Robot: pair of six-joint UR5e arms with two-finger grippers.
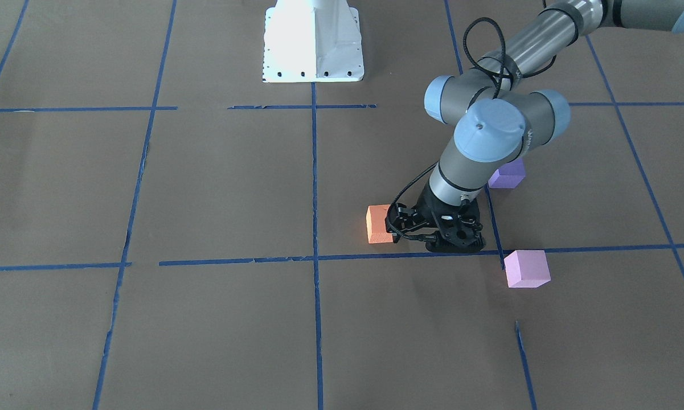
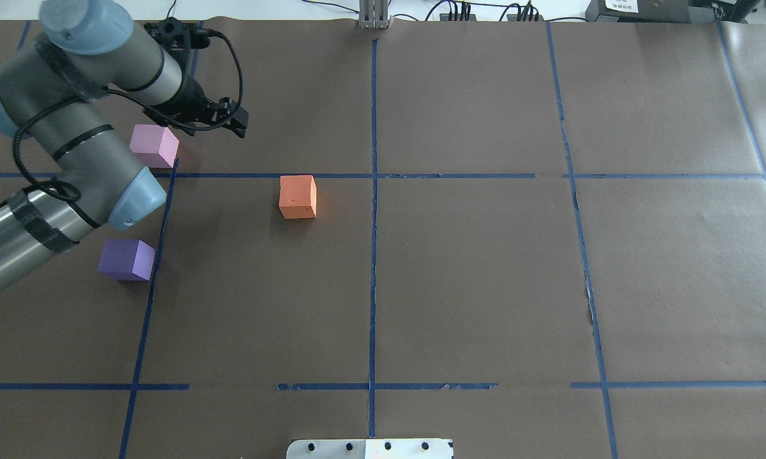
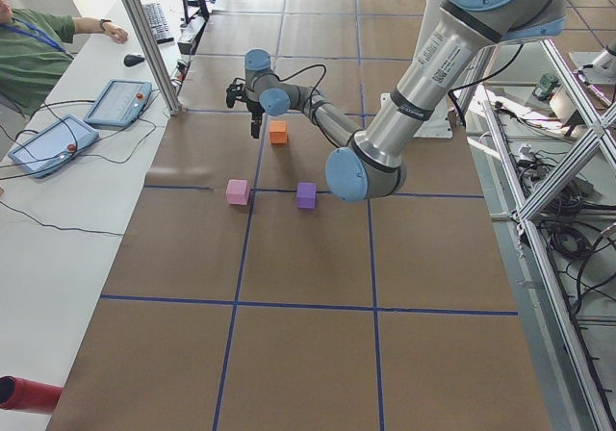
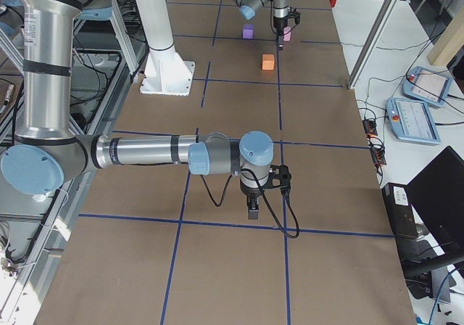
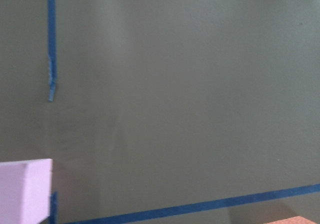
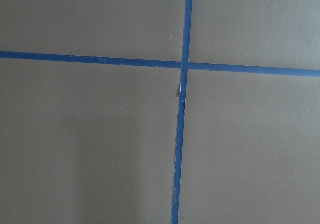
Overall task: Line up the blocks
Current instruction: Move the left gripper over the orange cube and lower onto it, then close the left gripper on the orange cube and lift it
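Three foam blocks lie apart on the brown paper. The orange block [image 1: 379, 225] [image 2: 298, 196] sits nearest the middle. The pale pink block [image 1: 527, 269] [image 2: 155, 145] and the dark purple block [image 1: 510, 173] [image 2: 126, 259] lie further to my left. My left gripper [image 1: 433, 232] [image 2: 199, 121] hangs above the paper between the pink and orange blocks, open and empty. The left wrist view shows the pink block [image 5: 22, 191] at bottom left and a corner of the orange block [image 5: 300, 220] at bottom right. My right gripper [image 4: 251, 210] shows only in the exterior right view, far from the blocks. I cannot tell whether it is open or shut.
Blue tape lines [image 2: 373, 191] divide the paper into a grid. The white robot base [image 1: 313, 45] stands at the middle of the table's robot side. An operator [image 3: 29, 56] sits at a side desk with tablets [image 3: 117, 102] beyond the table's far edge.
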